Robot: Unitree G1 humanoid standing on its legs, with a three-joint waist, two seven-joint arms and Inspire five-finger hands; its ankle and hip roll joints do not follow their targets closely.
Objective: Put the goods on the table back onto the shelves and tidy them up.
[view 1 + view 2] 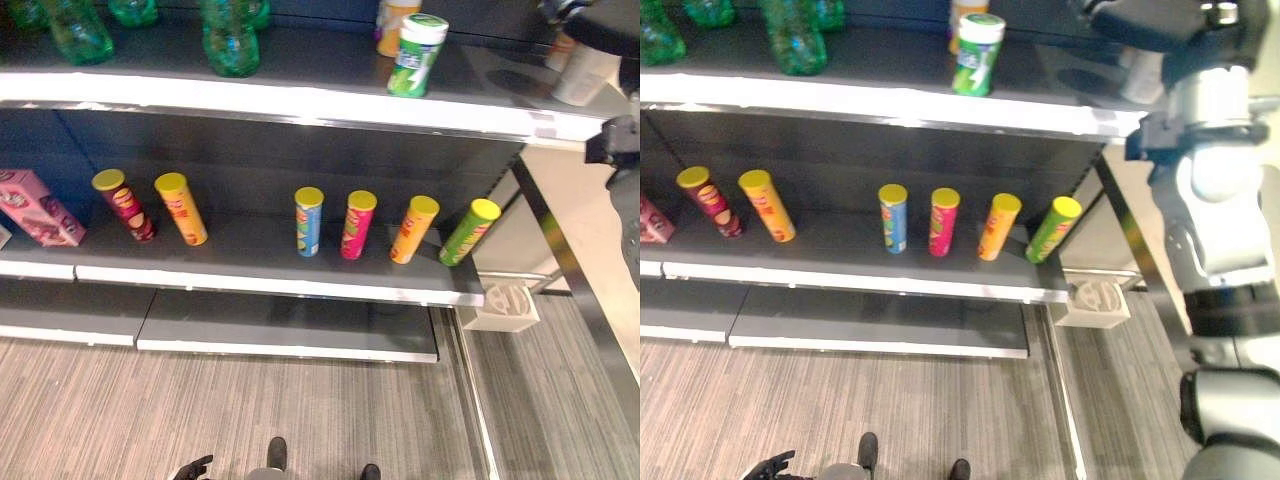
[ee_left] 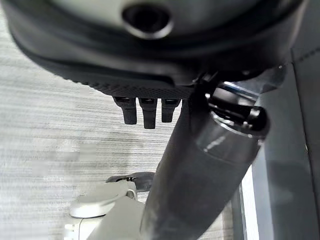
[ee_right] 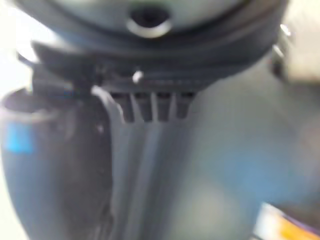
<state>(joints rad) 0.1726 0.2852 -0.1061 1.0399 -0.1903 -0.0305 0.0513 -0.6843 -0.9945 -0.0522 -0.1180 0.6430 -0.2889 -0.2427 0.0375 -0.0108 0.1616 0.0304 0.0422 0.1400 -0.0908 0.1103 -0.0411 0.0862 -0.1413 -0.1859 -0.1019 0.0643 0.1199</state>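
On the top shelf (image 1: 300,95) at 1 o'clock stands a green-and-white canister (image 1: 417,55), with the right hand (image 1: 590,35) at 2 o'clock over a white tub (image 1: 583,72), grasp unclear, cannot tell. Middle shelf (image 1: 270,275) holds six yellow-lidded chip cans (image 1: 309,221). Left hand (image 1: 192,467) at 7 o'clock, fingers loose, holding nothing.

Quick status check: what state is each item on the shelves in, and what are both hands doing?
Six chip cans: standing on the middle shelf, lids on.
Pink box: standing at that shelf's left end.
Green bottles: standing on the top shelf.
White-and-green canister: upright, lid on.
Left hand: low, fingers relaxed, empty.
Right hand: raised at the top shelf; grip unclear.
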